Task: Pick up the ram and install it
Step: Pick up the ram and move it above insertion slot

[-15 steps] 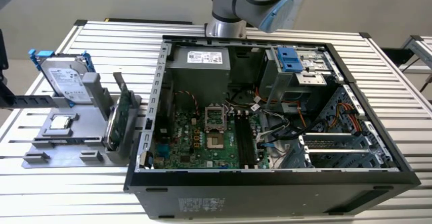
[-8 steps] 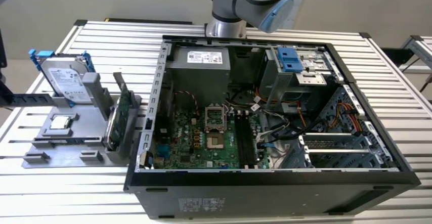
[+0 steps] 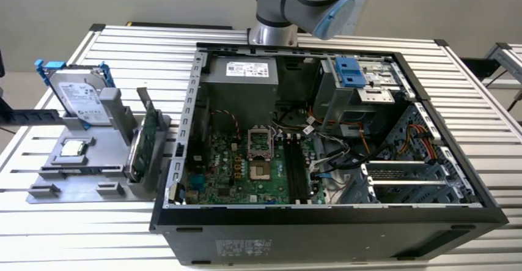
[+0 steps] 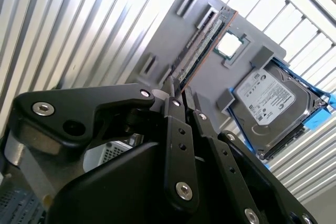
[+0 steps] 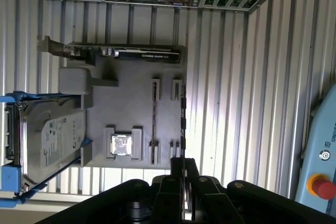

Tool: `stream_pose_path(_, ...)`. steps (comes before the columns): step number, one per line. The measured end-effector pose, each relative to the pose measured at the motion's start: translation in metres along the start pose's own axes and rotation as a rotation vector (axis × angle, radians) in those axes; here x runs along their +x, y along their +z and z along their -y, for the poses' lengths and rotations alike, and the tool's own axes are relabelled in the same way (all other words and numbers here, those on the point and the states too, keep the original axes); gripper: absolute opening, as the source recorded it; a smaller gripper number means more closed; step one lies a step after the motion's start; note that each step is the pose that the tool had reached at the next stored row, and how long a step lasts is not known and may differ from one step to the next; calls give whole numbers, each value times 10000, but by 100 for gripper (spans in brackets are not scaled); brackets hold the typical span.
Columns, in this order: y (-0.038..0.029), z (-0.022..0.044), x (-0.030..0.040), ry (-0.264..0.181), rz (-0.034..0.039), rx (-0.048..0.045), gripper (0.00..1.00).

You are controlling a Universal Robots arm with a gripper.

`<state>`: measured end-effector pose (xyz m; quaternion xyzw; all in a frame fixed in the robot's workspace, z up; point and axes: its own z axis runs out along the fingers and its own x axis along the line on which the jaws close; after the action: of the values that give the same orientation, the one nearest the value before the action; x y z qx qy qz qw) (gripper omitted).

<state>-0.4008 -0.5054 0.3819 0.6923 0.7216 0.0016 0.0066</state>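
on the exterior view's left, a slatted metal worktop (image 3: 114, 44) carries a grey holder tray (image 3: 98, 159). a silver hard drive (image 3: 82, 96) stands propped at the tray's far end, toward the upper left of the frame. a square processor chip (image 3: 73, 148) lies flat in a pocket lower in the frame. a tall green circuit card (image 3: 147, 148) stands on edge along the side of the tray nearest the case. across the middle and right of that view, a black computer case (image 3: 326, 237) lies on its side with the panel off and the motherboard (image 3: 236, 173) facing up. the robot arm (image 3: 306, 2) rises at the top centre, beyond the case. the ram (image 4: 202, 45) is held above the tray. in the second wrist view it shows in the fingertips just beside the processor chip, a thin dark green stick running across the grey plate. in the first wrist view it shows edge-on as a thin dark line. the hand (image 4: 178, 88) hangs above the tray's near edge, holding the ram, with its tips closed on the stick. its two black fingers (image 4: 176, 129) are drawn close together with only a narrow slit between them, and the ram is pinched there. the ram is clear of its slot.
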Motion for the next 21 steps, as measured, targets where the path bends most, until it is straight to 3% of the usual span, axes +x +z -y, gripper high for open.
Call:
stream_pose_path(5,-52,0,-1,0,-1,-2,0)
stream_pose_path(11,-54,-2,-1,-1,14,0,0)
stream_pose_path(21,-53,-82,-4,-1,15,0,0)
